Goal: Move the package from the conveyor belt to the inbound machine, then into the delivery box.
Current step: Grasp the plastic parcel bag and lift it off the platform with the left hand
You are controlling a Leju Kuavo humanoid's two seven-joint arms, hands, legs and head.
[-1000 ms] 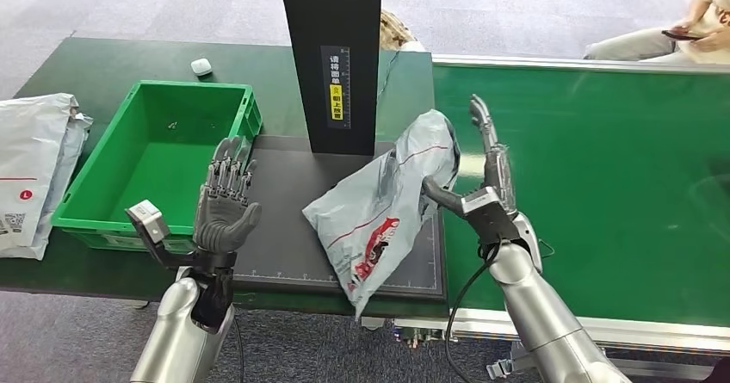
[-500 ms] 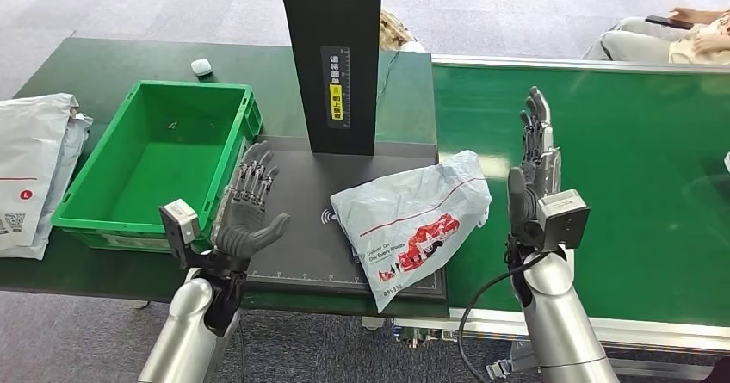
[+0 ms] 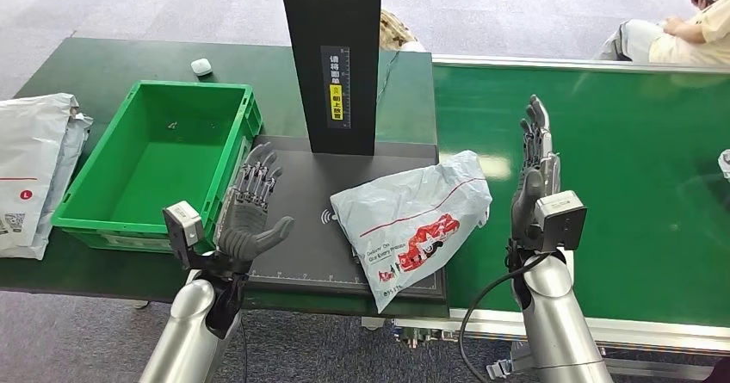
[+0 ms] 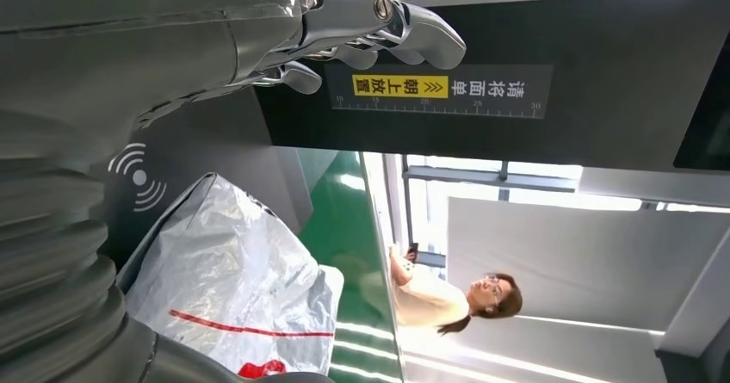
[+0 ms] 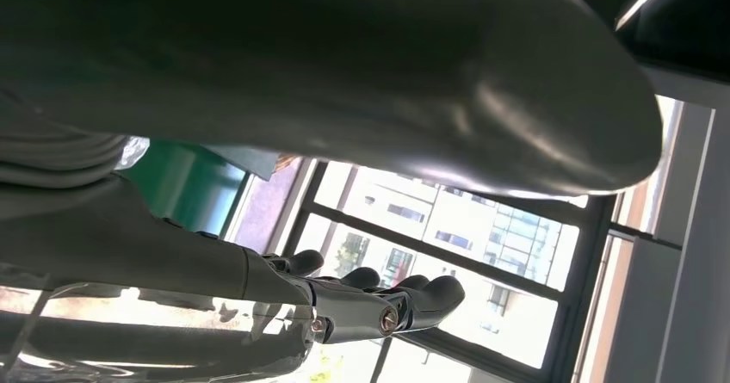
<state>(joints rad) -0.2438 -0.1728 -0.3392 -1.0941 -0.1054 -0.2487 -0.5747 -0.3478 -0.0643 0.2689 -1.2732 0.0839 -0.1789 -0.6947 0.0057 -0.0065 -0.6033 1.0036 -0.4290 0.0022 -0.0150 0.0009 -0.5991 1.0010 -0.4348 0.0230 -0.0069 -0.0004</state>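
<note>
You see the crinkled grey plastic package (image 3: 411, 220) lying on the flat matte-black inbound machine (image 3: 297, 254); left hand (image 3: 250, 215) and right hand (image 3: 535, 172) both spread, empty.

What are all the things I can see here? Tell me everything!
package: one, grey with red print, lying on the black scanner plate, one corner over its front edge
scanner plate: one, black, between bin and belt
scanner post: one, black, yellow label, behind the plate
bin: one, green, left of the plate
mail bags: a pile, white, far left on the table
small case: one, white, behind the bin
conveyor belt: one, green, right side
person: one, seated beyond the belt
left hand: open, over the plate's left edge
right hand: open, raised over the belt
</note>
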